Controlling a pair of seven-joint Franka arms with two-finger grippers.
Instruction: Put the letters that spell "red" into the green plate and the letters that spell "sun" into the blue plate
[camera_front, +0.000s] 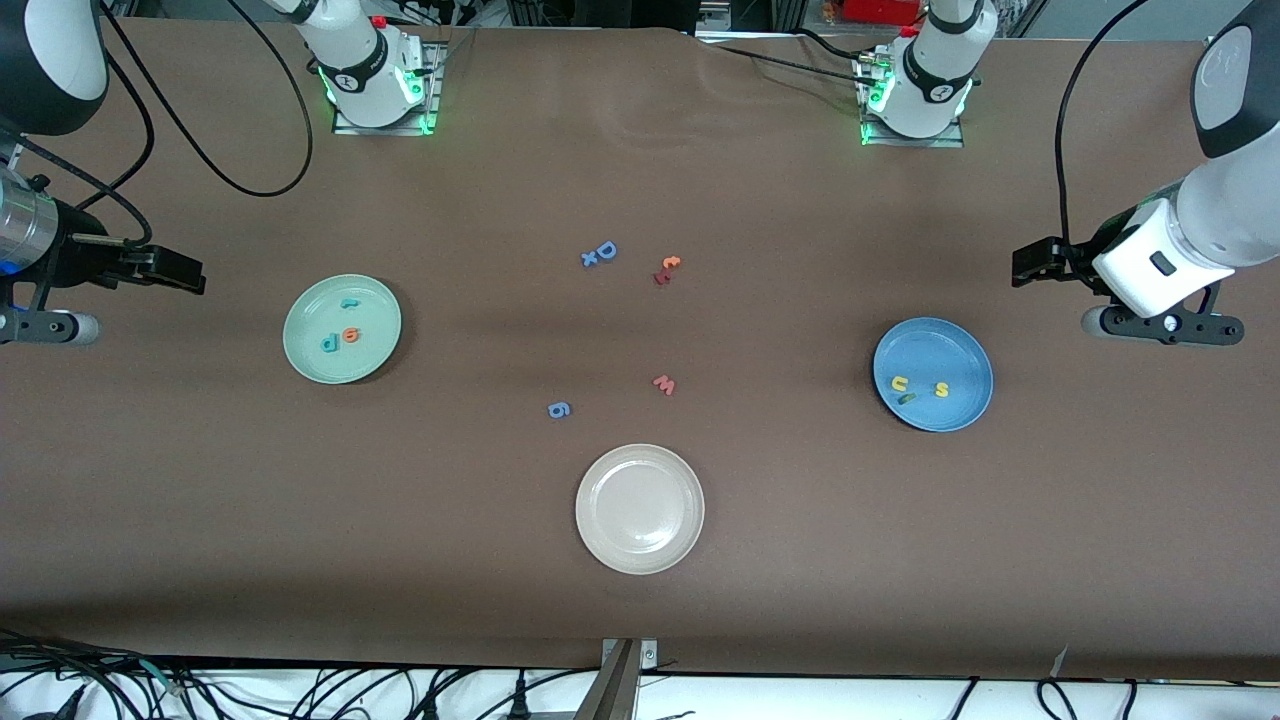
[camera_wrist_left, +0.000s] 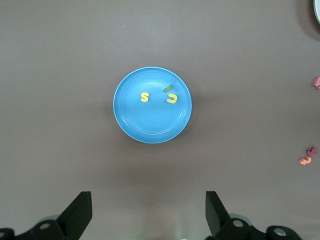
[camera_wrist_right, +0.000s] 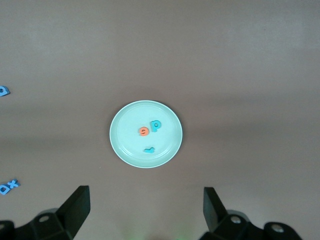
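Note:
The pale green plate (camera_front: 310, 315) (camera_wrist_right: 130, 145) lies toward the right arm's end of the table. In it are the teal "r" (camera_front: 349, 302) (camera_wrist_right: 148, 149), orange "e" (camera_front: 351, 335) (camera_wrist_right: 144, 131) and teal "d" (camera_front: 329, 344) (camera_wrist_right: 156, 125). The blue plate (camera_front: 960, 360) (camera_wrist_left: 150, 125) lies toward the left arm's end. It holds the yellow "s" (camera_front: 941, 389) (camera_wrist_left: 144, 97), the yellow "u" (camera_front: 900, 383) (camera_wrist_left: 172, 98) and the green "n" (camera_front: 907, 397) (camera_wrist_left: 168, 88) close to the "u". My left gripper (camera_front: 1032, 262) (camera_wrist_left: 148, 200) hangs open and empty over bare table beside the blue plate. My right gripper (camera_front: 185, 272) (camera_wrist_right: 146, 197) hangs likewise beside the green plate.
A beige-white plate (camera_front: 640, 460) with nothing in it sits at mid table, nearest the front camera. Loose letters lie between the plates: a blue "D" (camera_front: 606, 250) with a small "x" (camera_front: 589, 259), an orange "t" (camera_front: 671, 263), a red "w" (camera_front: 664, 384), a blue "g" (camera_front: 559, 409).

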